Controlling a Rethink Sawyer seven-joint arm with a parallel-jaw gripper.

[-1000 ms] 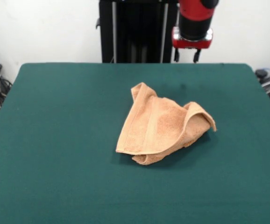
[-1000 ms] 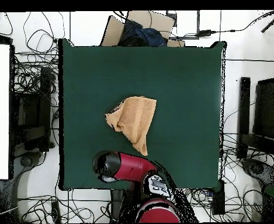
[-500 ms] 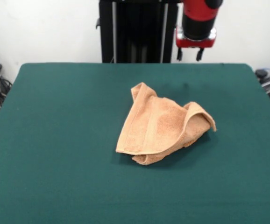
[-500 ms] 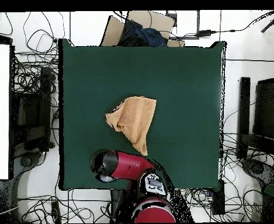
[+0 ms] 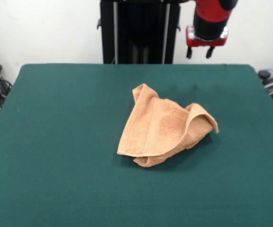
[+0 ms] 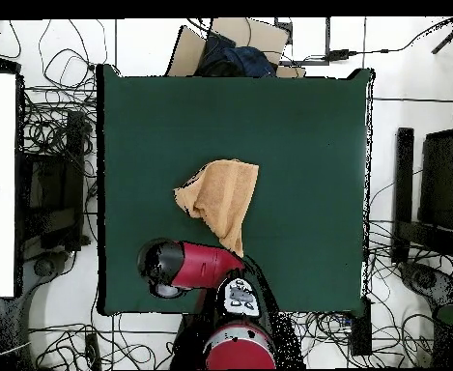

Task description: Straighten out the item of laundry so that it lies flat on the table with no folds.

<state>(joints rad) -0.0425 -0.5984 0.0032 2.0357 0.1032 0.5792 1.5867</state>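
The gripper [image 5: 199,52] is being held high above the table's [image 5: 56,142] far edge in the front view, its two short fingers spread apart, nothing between them. The towel [image 5: 162,126] is lying crumpled mid-table, one flap folded over. From overhead, the gripper is being hidden by the red arm [image 6: 196,266]; cables [image 6: 56,126] are seen around the table.

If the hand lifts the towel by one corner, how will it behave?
The towel is probably floppy: it already lies crumpled, with folded layers. It would likely hang and partly unfold. Its terry surface probably grips, so it should not slip easily.
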